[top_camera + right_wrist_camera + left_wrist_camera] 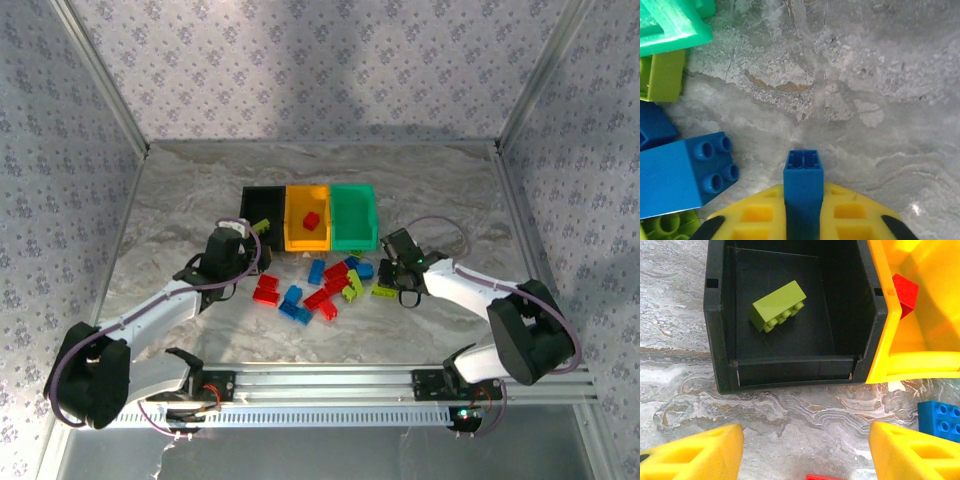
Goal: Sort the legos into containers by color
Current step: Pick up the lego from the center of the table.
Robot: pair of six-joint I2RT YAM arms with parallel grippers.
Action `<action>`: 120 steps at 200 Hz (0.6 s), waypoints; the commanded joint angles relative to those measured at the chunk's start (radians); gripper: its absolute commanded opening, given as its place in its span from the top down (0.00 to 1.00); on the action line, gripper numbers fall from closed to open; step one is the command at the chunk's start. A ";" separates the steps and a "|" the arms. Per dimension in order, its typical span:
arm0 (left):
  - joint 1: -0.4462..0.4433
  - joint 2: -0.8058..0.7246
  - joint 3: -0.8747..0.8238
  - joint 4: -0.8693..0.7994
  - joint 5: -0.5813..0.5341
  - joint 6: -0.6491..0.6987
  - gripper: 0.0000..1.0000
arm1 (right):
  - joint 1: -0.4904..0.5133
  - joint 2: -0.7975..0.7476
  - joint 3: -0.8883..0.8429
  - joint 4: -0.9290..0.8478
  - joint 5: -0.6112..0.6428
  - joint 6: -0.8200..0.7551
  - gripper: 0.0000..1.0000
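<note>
Three bins stand in a row at the far middle of the tabletop [180,200]: the black bin [265,203] on the left, the yellow bin [307,242] in the centre and the green bin [354,242] on the right. Just near of them lies the loose pile of bricks [320,297], with red, blue and lime mixed together.

My left tool [805,442] hangs over the near rim of the black bin, released, its fingers spread with nothing between them. A lime brick [778,306] lies inside that bin, and a red brick [905,292] lies in the yellow one. My right tool [803,210] is at the right edge of the pile, near the green bin. It is clenched on a narrow blue brick [803,172] that pokes out between the pads. I cannot tell whether the brick is clear of the tabletop.

I judge these bricks to be light, hard and rigid, so squeezing will not hurt them. Their smooth sides look slippery, though, and a narrow one held by its end could pivot. I would take each across its flat long sides, near the middle, and keep off the studs.
</note>
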 commanded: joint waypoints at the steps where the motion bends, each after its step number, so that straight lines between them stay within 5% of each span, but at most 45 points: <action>1: 0.008 0.012 0.012 0.010 0.015 -0.007 0.33 | 0.007 -0.017 0.001 -0.002 -0.012 -0.013 0.94; 70: 0.007 0.014 0.014 0.005 0.003 -0.002 0.34 | 0.049 -0.029 0.186 -0.089 0.028 -0.074 0.95; 120: 0.007 0.014 0.013 0.006 0.010 -0.005 0.33 | 0.058 0.121 0.403 -0.088 0.013 -0.131 0.93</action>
